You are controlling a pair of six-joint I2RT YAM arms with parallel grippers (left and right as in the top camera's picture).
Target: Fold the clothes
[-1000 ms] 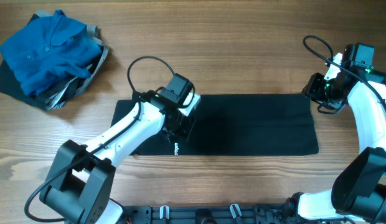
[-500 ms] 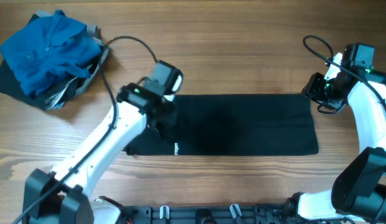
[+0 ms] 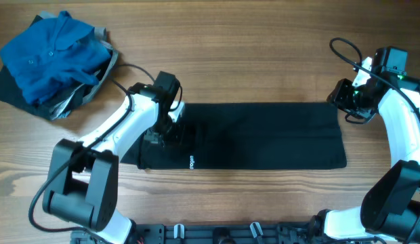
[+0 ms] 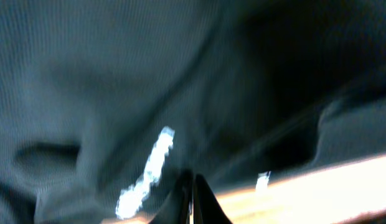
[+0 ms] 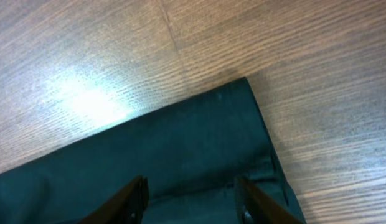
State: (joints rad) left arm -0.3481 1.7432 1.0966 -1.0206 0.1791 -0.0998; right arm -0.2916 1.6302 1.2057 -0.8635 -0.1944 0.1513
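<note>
Both arms angled downward, left tool (image 4: pixel 192 200) pinched fully together, right tool (image 5: pixel 190 199) with fingers (image 5: pixel 132 200) parted.

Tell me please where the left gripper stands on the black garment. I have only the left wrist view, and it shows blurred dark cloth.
Observer: The left gripper is at the left end of the black garment, which lies as one long flat band across the table.
Operator: Is the right arm near the cloth?
Observer: Yes. The right gripper is over the far right corner of the garment, jaws apart, holding nothing.
Operator: Is anything else close to my gripper?
Observer: A crumpled blue shirt lies at the far left corner of the table, apart from the garment.
</note>
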